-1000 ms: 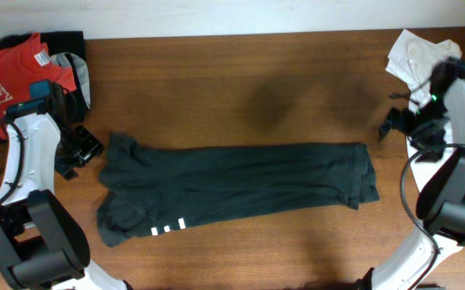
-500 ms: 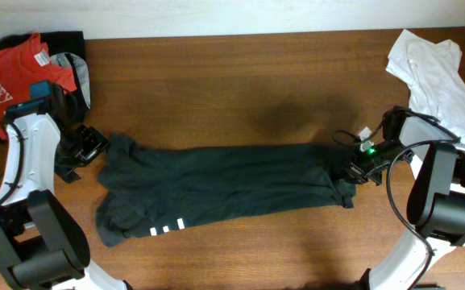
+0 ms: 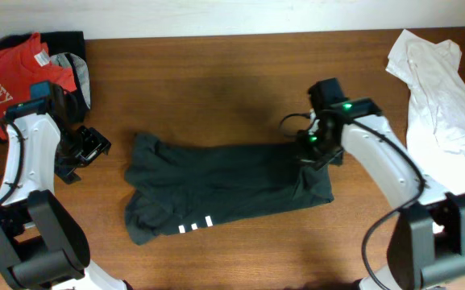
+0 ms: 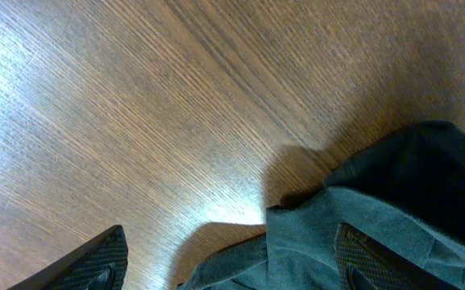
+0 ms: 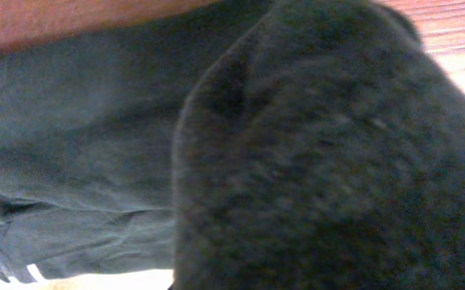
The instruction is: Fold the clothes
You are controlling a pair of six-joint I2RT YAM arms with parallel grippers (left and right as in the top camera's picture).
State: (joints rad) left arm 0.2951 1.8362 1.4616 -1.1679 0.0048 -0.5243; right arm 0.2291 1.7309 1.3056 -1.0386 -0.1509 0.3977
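The clothes (image 3: 224, 181), a dark charcoal T-shirt with three short white stripes (image 3: 193, 228), lie in a long band across the table's middle. My right gripper (image 3: 309, 153) is shut on the shirt's right end, which is bunched up and lifted over the band. In the right wrist view this raised dark cloth (image 5: 329, 153) fills the frame and hides the fingers, with the flat part of the shirt lying to the left. My left gripper (image 3: 95, 147) stands open just left of the shirt's left end. In the left wrist view (image 4: 232, 270) that edge of cloth (image 4: 393, 201) lies between the fingers.
A red T-shirt with white lettering (image 3: 10, 76) and a dark and grey bundle (image 3: 75, 68) lie at the back left corner. At the back right a plain white shirt (image 3: 438, 76) is spread out. Bare wooden table (image 3: 216, 89) shows behind the dark shirt.
My right gripper came in from the far right, shut on the shirt's right end and carried it left, shortening the band. The left gripper opened wider and edged right.
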